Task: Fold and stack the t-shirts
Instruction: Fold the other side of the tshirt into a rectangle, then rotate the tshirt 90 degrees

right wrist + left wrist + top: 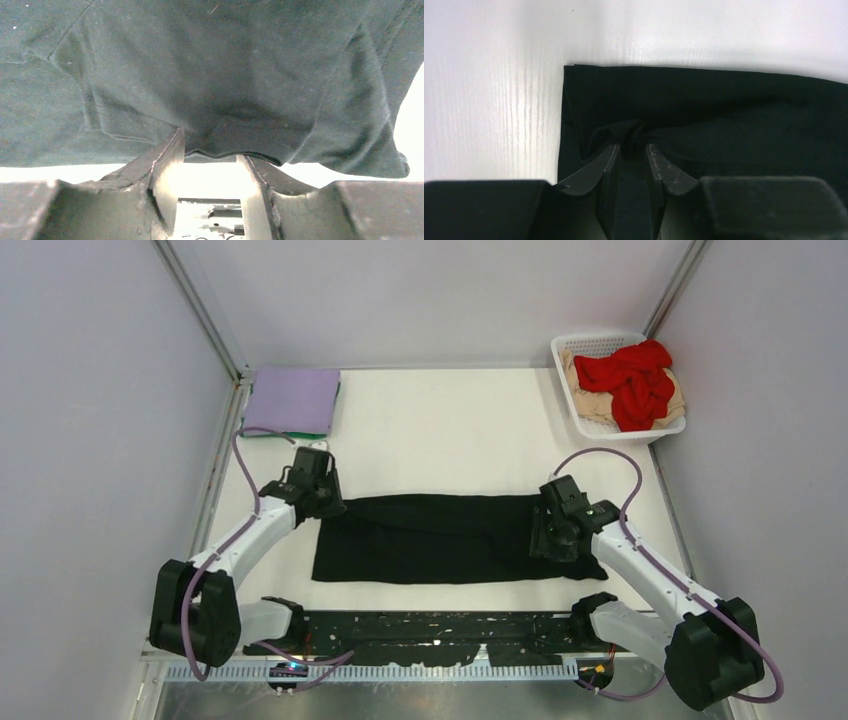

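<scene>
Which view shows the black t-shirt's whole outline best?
Top external: the black t-shirt lies as a full long rectangle. Left wrist shows only one corner; right wrist only a close-up fabric edge.

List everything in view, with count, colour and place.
black fabric t-shirt: one, black, spread mid-table.
lavender fabric t-shirt: one, lavender, folded, far left corner.
green fabric t-shirt: one, green, edge showing under lavender one.
white plastic lattice basket: one, white, far right corner.
red fabric t-shirt: one, red, crumpled in the basket.
beige fabric t-shirt: one, beige, beneath the red one.
white table: one, white, under everything.
left gripper: one, black, slightly open above the black t-shirt's left end.
right gripper: one, black, open at its right end.
</scene>
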